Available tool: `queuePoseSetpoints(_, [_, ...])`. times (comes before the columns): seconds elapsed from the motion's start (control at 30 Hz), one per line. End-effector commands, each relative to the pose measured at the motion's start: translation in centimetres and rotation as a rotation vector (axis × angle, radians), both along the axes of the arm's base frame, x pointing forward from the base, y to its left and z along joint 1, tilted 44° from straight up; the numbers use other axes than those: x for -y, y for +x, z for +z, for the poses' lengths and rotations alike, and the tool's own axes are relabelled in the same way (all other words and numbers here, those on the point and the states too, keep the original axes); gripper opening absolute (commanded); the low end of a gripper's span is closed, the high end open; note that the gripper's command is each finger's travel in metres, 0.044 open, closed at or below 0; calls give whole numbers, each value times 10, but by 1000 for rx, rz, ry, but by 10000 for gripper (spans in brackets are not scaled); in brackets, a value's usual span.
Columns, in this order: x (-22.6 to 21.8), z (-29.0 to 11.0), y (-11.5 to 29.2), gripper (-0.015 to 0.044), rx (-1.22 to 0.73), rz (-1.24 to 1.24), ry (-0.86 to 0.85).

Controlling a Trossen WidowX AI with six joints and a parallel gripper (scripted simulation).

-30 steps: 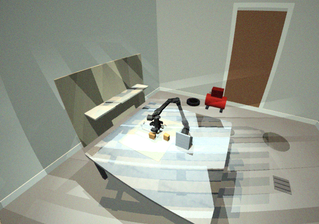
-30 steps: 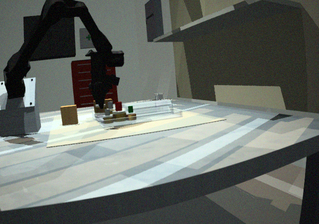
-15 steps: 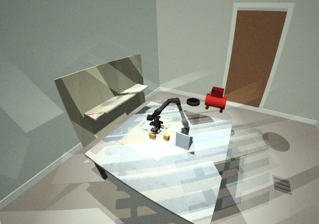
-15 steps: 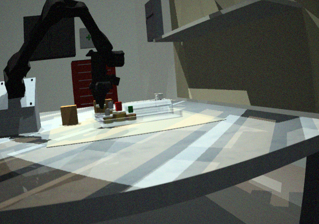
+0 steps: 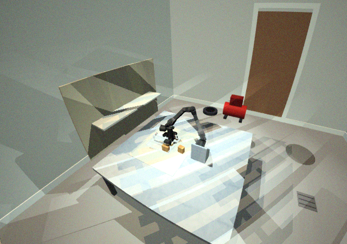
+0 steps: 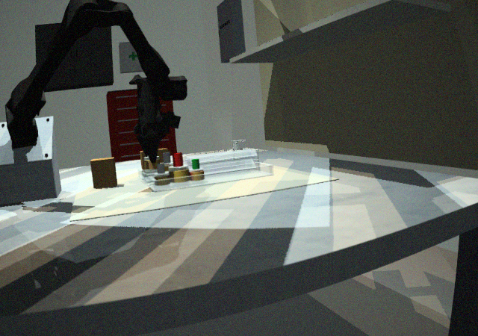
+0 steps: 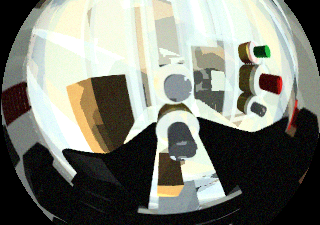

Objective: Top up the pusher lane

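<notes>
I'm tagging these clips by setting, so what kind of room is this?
Probably a workshop or utility room: a red air compressor and a spare tyre sit on the floor by a brown door, and a wall shelf runs beside the work table.

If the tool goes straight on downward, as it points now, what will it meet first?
The tool, shut on the grey jar, points down; probably the clear lane floor comes first, though depth is unclear.

Green cross sign on small grey square wall panel (image 6: 130, 57), exterior view. Tiny dark marking on grey wall-mounted box (image 6: 231, 27), too blurred to read. No other text, brand or number legible.
</notes>
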State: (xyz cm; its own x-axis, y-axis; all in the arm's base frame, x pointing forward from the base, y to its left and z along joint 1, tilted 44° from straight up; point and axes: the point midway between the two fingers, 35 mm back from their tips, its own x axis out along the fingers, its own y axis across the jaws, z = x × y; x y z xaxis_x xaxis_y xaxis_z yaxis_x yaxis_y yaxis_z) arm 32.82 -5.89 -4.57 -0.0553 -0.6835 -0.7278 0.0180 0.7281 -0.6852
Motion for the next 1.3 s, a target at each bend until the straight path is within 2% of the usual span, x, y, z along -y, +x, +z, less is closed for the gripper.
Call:
queuePoseSetpoints(0.0, [0, 4, 11, 0, 34, 6, -5])
queuePoseSetpoints(1.27, [5, -2, 13, 0, 34, 6, -5])
